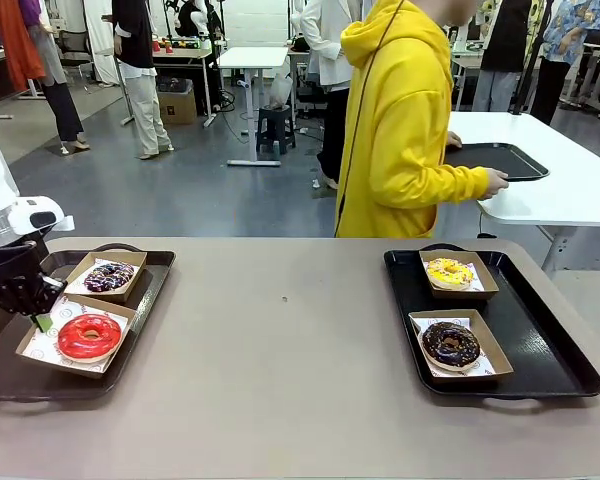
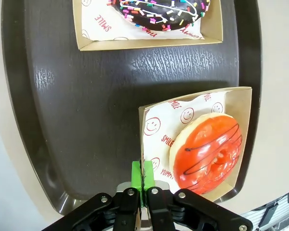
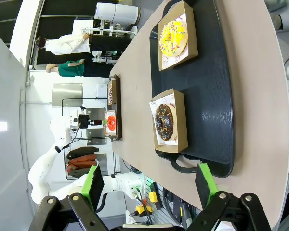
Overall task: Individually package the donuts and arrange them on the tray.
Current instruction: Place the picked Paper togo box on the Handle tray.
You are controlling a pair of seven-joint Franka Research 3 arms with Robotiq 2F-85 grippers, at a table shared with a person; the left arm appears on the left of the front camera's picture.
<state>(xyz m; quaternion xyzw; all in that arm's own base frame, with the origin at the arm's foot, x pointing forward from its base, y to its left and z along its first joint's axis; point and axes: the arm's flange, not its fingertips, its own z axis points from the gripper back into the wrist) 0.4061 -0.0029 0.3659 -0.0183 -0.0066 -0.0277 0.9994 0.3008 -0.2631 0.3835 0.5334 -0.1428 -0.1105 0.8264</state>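
Green pads of the left claw (image 2: 142,180) are clenched together on the thin cardboard wall of the box (image 2: 243,139) that carries the red donut (image 2: 207,151), partway along the box's side. That box sits on the left tray (image 2: 86,120), with the sprinkled donut (image 2: 159,12) in a second box farther along the same tray. Across the desk (image 1: 280,380), the right tray (image 1: 550,360) holds the yellow donut (image 1: 449,272) and the chocolate donut (image 1: 450,343), each in its own paper-lined box. The right claw (image 3: 147,185) hangs released clear of that tray, holding nothing. A person in a yellow hoodie (image 1: 405,130) stands at the far side, handling another tray (image 1: 500,160) on a white table behind.

These donuts look light and soft, with glossy glaze that would likely smear or stick under any squeeze, so taking hold of the ring itself seems unwise. The cardboard wall is the better hold: stiff enough to drag or lift, yet thin, so it may bend if the load hangs off one side. A pinch at one side probably lets the box swivel; sliding it along the tray should be safer than lifting, since the donut lies loose on paper and could slip out if the box tilts.
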